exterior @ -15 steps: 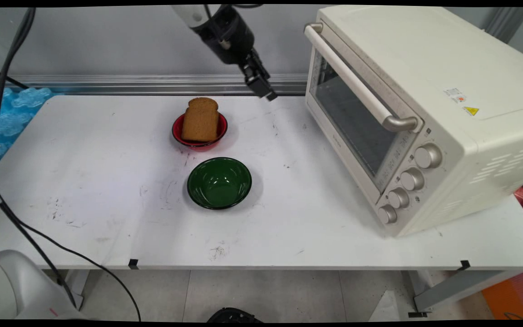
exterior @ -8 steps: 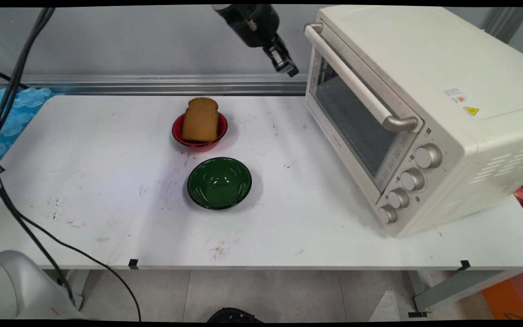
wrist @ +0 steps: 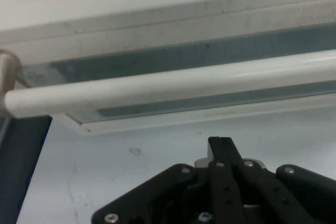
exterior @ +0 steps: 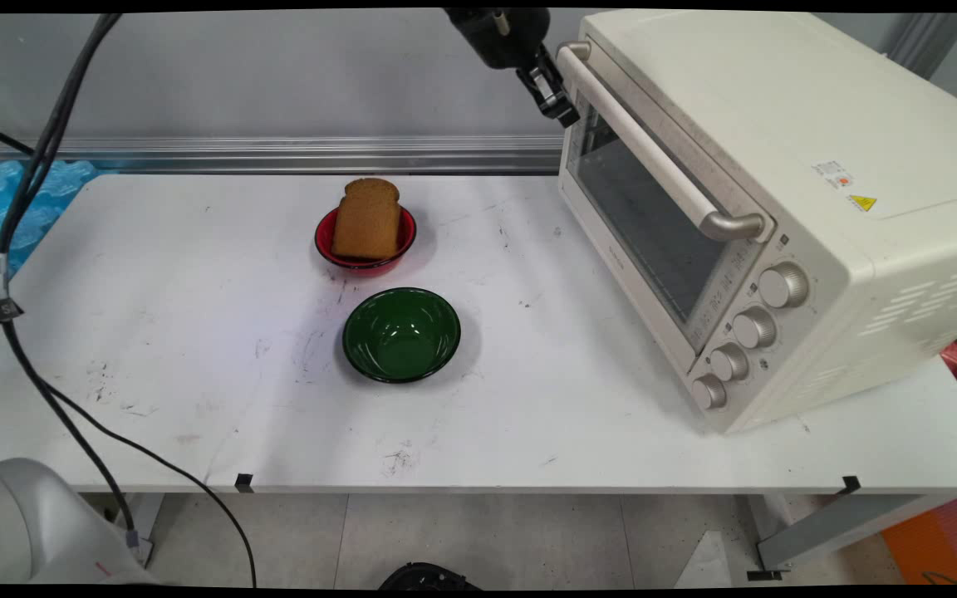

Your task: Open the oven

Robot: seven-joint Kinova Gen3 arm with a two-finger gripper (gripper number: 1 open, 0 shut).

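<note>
Standing on scuffed white table [exterior: 196, 349] – cream oven [exterior: 777, 208], grey wall [exterior: 196, 75].

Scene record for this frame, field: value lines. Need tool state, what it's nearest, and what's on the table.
tool: shut, holding nothing, raised at the oven's upper far corner
nearest: handle, far end; contact cannot be told
oven: cream, right side of table, door closed, four knobs at its near end
handle in hand view: runs across the picture above the shut fingers
red bowl: far centre, holds a bread slice leaning upright
green bowl: empty, nearer than the red bowl, apart from it
table: white, scuffed
</note>
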